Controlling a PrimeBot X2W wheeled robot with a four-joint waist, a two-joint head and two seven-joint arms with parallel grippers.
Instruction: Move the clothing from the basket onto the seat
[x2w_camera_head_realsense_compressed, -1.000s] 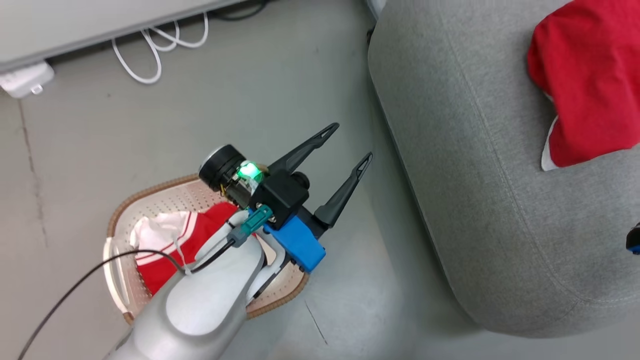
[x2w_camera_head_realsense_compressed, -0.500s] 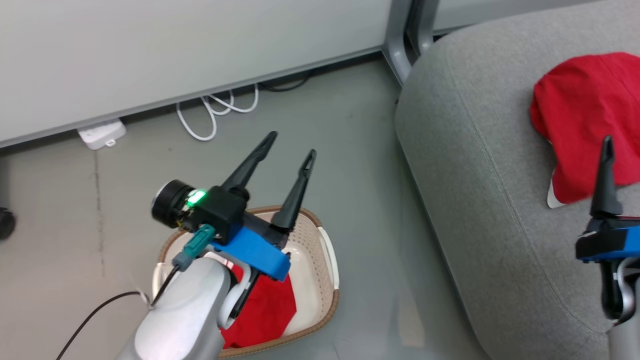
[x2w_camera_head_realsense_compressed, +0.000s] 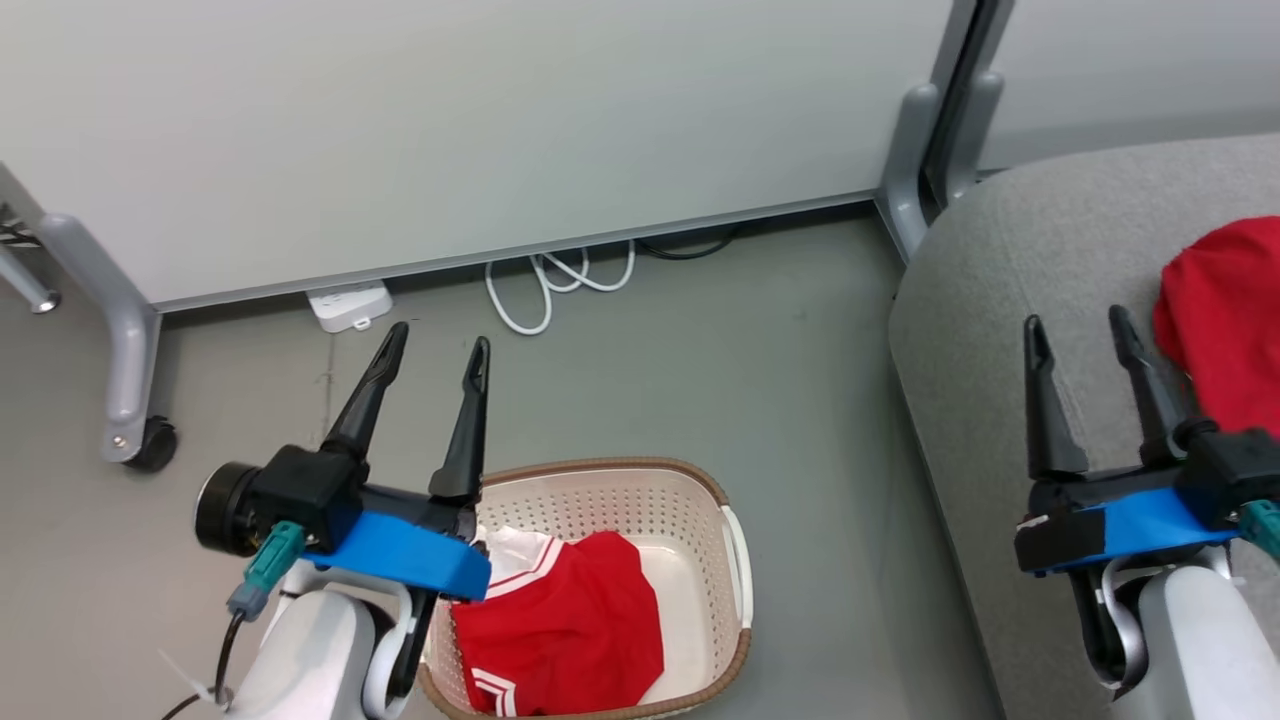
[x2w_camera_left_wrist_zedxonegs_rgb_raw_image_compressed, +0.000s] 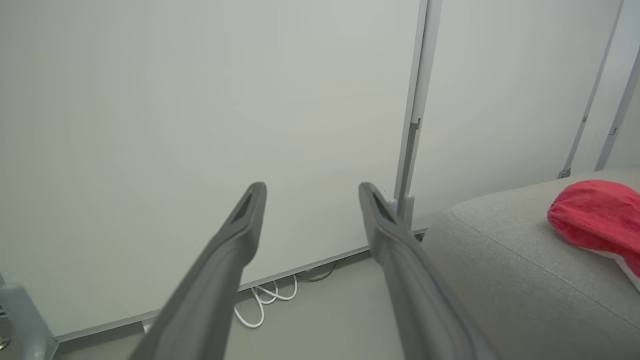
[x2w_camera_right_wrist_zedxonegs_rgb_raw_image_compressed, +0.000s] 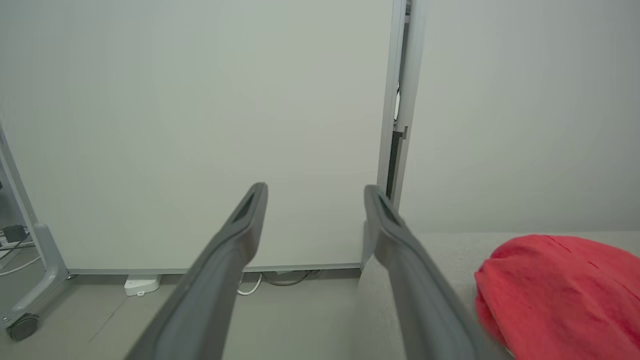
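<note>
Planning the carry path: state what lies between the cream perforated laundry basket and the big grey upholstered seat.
A strip of bare grey floor lies between the cream perforated laundry basket and the grey upholstered seat, seen in the head view.

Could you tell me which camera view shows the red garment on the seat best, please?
The right wrist view: the red garment is large and near, cropped at the corner. The left wrist view shows it smaller, cut at the edge; the head view has it partly behind the right pincer.
</note>
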